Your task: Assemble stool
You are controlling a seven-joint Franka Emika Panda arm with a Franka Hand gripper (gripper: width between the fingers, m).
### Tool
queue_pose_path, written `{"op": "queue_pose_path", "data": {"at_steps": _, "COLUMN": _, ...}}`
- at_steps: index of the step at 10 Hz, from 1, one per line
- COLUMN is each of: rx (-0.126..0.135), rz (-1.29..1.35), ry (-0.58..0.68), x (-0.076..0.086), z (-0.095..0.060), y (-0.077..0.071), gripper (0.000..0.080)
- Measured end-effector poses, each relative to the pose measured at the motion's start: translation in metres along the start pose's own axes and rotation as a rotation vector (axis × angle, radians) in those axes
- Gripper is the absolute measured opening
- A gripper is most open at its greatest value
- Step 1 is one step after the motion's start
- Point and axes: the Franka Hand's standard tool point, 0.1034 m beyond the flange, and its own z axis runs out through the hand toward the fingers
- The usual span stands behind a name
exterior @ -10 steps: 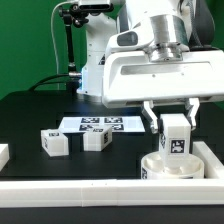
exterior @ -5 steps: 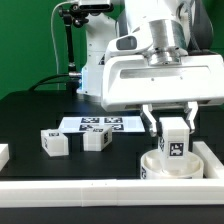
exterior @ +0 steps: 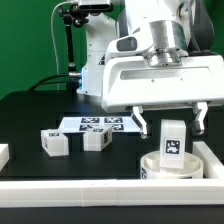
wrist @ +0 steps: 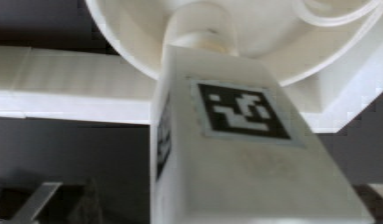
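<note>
Looking across the exterior view, we find the gripper (exterior: 172, 121) spread wide, one finger on each side of the upright leg (exterior: 174, 138) and neither touching it, so it pinches nothing. The leg stands by itself on the seat (exterior: 150, 168), its tagged face toward the camera. We judge that its foot sits in a socket in the seat, since nothing else props it up. The seat lies flat at the exterior view's right, pushed into the corner where the front rail (exterior: 100, 190) meets the side rail (exterior: 213, 156). We take that corner as a brace that keeps the disc from sliding or turning while a leg is worked into it. In the wrist view the leg (wrist: 232, 120) runs away from the camera to the seat (wrist: 152, 40), its tagged face seen at a slant, which suggests the hand is tilted from the leg's axis. How deep the leg is seated, we cannot tell. Two loose legs (exterior: 54, 142) (exterior: 96, 138) wait on the table (exterior: 30, 115), just in front of the marker board (exterior: 100, 124) and well apart from the seat, where a descending hand can reach them freely. By our reckoning one leg is placed and two remain. The next move should lift straight up, so that neither finger knocks the standing leg.
</note>
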Motion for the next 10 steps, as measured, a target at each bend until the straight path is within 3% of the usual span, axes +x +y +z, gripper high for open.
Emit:
{"op": "queue_pose_path", "data": {"at_steps": 5, "rx": 0.007, "rz": -0.009, "ry": -0.026, "x": 0.028, "z": -0.027, "y": 0.003, "gripper": 0.0649}}
{"op": "queue_pose_path", "data": {"at_steps": 10, "rx": 0.01, "rz": -0.007, "ry": -0.051, "x": 0.025, "z": -0.025, "y": 0.004, "gripper": 0.0649}}
